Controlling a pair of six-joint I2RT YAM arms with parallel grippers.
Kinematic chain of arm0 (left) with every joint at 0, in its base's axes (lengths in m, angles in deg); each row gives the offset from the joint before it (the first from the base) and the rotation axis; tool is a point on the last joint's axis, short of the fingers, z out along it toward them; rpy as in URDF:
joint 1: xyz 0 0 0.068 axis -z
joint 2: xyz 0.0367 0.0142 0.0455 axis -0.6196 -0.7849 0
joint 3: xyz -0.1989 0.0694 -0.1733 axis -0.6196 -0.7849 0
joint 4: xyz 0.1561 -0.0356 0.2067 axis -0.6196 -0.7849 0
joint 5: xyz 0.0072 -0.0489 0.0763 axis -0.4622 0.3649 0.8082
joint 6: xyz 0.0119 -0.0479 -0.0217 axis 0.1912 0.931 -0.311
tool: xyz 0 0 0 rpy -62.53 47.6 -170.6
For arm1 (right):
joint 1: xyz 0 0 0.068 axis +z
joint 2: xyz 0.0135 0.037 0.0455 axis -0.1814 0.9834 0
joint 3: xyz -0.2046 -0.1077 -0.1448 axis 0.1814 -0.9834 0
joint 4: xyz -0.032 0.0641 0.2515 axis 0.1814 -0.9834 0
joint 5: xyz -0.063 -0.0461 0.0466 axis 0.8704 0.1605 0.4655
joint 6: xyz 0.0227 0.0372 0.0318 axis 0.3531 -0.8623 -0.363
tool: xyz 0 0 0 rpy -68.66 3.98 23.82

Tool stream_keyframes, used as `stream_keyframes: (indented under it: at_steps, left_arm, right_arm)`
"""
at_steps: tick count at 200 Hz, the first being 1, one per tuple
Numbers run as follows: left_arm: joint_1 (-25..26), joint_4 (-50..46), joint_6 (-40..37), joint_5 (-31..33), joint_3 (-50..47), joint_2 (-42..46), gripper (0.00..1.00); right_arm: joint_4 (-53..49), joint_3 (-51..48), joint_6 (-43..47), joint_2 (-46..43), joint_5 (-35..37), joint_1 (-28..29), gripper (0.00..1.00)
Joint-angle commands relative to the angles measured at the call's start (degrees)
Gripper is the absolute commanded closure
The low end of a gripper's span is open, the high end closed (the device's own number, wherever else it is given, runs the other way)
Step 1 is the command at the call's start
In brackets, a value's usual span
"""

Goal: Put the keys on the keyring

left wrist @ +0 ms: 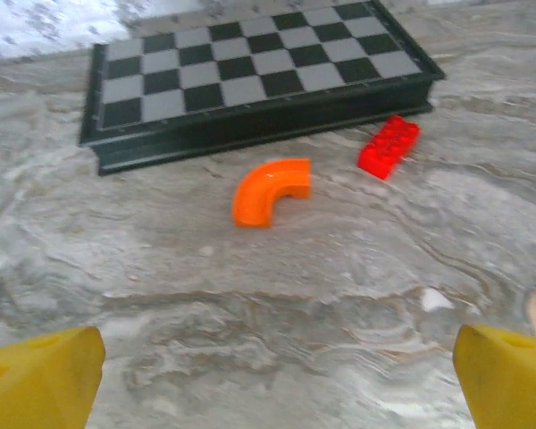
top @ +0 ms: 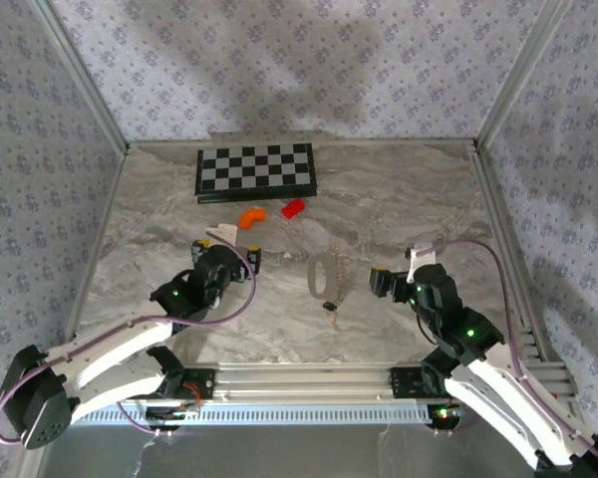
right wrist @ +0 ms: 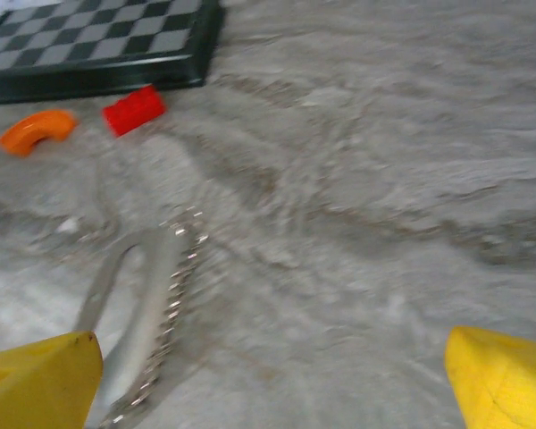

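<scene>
The left fingers (left wrist: 37, 380) stand spread wide and released, with bare desk (left wrist: 277, 295) between them. The right fingers (right wrist: 37, 375) are spread as well, gripping nothing, and the keyring (right wrist: 129, 295) lies flat on the desk below and to the left of them. A checkerboard (top: 256, 171) sits at the far side. Seen from above, the keyring rests between the two arms, its chain along one side. An orange curved piece (top: 251, 214) and a red block (top: 293, 207) lie just before the board. The keys (top: 330, 306), a tiny dark piece, lie at the keyring's near end; whether they touch it I cannot tell.
</scene>
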Motion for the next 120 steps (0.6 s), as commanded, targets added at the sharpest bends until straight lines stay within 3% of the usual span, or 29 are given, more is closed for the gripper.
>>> stream_keyframes:
  at_steps: [1,45,77,120]
  left_arm:
    - [-1.4,2.1,-3.7,6.6,-1.9,-0.5,0.0]
    - [-2.9,5.7,-4.5,16.6,-6.5,2.2,0.0]
    - [-5.2,8.1,-4.6,17.1,-9.8,7.9,0.01]
    - [-9.2,12.1,-11.7,15.6,-11.7,9.9,0.0]
  right_arm:
    - [2.4,1.4,5.3,-0.4,3.8,-4.1,0.0]
    - [4.4,-0.5,7.7,-1.7,8.3,-10.5,0.0]
    - [9.4,-5.0,12.3,-3.0,7.3,-13.2,0.0]
    - [16.0,-10.7,19.0,-5.1,2.5,-14.3,0.0]
